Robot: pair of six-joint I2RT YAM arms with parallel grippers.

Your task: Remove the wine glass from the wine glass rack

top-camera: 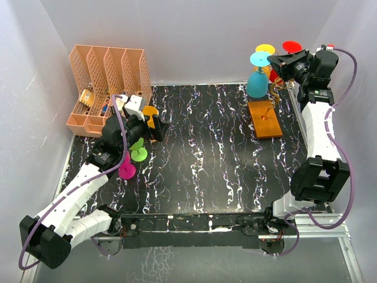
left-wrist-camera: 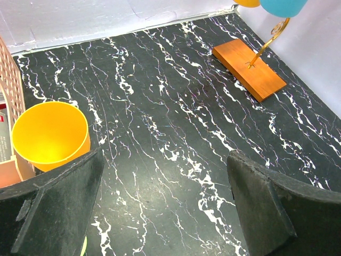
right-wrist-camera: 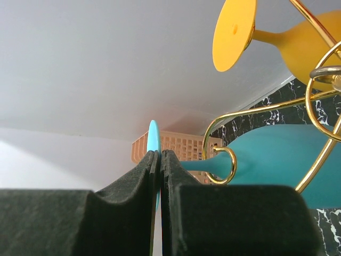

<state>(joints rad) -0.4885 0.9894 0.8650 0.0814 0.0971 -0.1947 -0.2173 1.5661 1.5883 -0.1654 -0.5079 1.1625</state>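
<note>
The wine glass rack (top-camera: 265, 118) is a gold wire stand on an orange-brown base at the far right; it also shows in the left wrist view (left-wrist-camera: 249, 68). A teal wine glass (top-camera: 257, 84) hangs upside down from it. Its stem sits in a curled gold arm (right-wrist-camera: 230, 164), with the bowl (right-wrist-camera: 272, 154) beyond. My right gripper (top-camera: 275, 61) is shut on the teal glass's foot disc (right-wrist-camera: 153, 136), pinched edge-on between the pads. A yellow glass (right-wrist-camera: 298, 48) and a red glass (top-camera: 291, 46) also hang there. My left gripper (left-wrist-camera: 165, 176) is open and empty over the mat at the left.
A peach file organizer (top-camera: 106, 82) stands at the back left. A yellow glass (left-wrist-camera: 50, 133), a green one (top-camera: 139, 151) and a pink one (top-camera: 126, 171) sit on the mat by the left arm. White walls close in the black marbled mat (top-camera: 206, 159).
</note>
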